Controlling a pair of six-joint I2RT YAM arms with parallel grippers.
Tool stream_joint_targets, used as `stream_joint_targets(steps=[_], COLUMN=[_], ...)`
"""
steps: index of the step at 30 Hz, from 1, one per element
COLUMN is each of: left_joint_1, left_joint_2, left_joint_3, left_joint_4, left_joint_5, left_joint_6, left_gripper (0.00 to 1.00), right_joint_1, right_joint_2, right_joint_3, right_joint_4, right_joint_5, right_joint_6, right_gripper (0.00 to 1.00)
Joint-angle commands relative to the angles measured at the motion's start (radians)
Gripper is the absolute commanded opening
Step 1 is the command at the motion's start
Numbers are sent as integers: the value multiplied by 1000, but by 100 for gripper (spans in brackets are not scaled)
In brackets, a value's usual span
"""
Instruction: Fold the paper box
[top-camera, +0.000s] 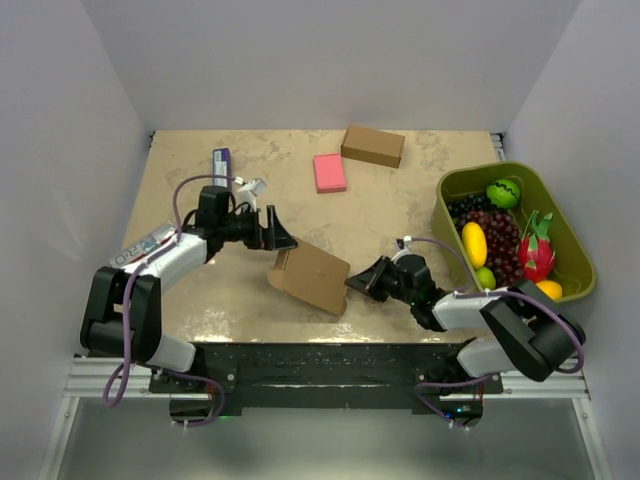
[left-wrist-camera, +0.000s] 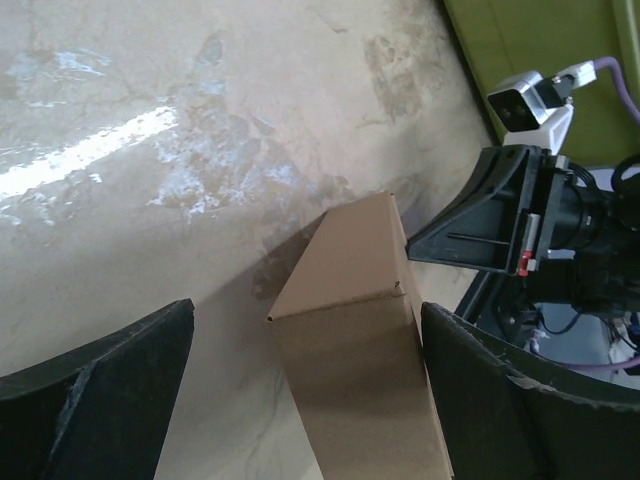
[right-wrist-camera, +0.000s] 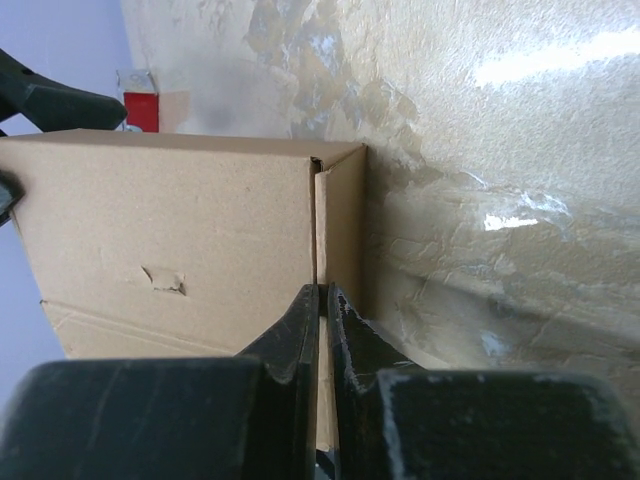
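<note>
The paper box (top-camera: 310, 277), plain brown cardboard, lies tilted in the middle of the table between both arms. My left gripper (top-camera: 276, 233) is open at its far left end. In the left wrist view the box (left-wrist-camera: 360, 380) stands between the spread fingers (left-wrist-camera: 100, 390), and the right-hand finger touches its side. My right gripper (top-camera: 357, 282) is shut on the box's right edge. In the right wrist view its fingertips (right-wrist-camera: 305, 310) pinch a thin cardboard flap beside the box's broad face (right-wrist-camera: 170, 230).
A ready-made brown box (top-camera: 373, 146) and a pink block (top-camera: 329, 172) lie at the back. A green basket (top-camera: 443, 215) of toy fruit stands at the right. A purple packet (top-camera: 221, 160) and a flat wrapper (top-camera: 140, 248) lie at the left.
</note>
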Motion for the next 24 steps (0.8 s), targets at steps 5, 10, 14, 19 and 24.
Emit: stream_joint_targets(steps=[5, 10, 14, 19, 24], left_joint_1=[-32, -32, -32, -34, -32], left_joint_2=[-1, -47, -24, 13, 11], left_joint_3=[-78, -156, -150, -190, -192], left_joint_4=[71, 118, 150, 253, 262], left_joint_5=[133, 170, 192, 263, 251], left_joint_6=[-24, -38, -62, -143, -151], left_gripper=[98, 96, 89, 64, 59], right_joint_1=[-8, -8, -8, -9, -3], right_joint_2=[-89, -109, -131, -206, -335], right_joint_3=[21, 37, 57, 88, 172], right_joint_4=[-164, -213, -243, -335, -452], right_joint_5=[78, 103, 120, 170, 184], right_joint_6=[-64, -104, -135, -217, -411], right_gripper=[1, 1, 2, 9, 40])
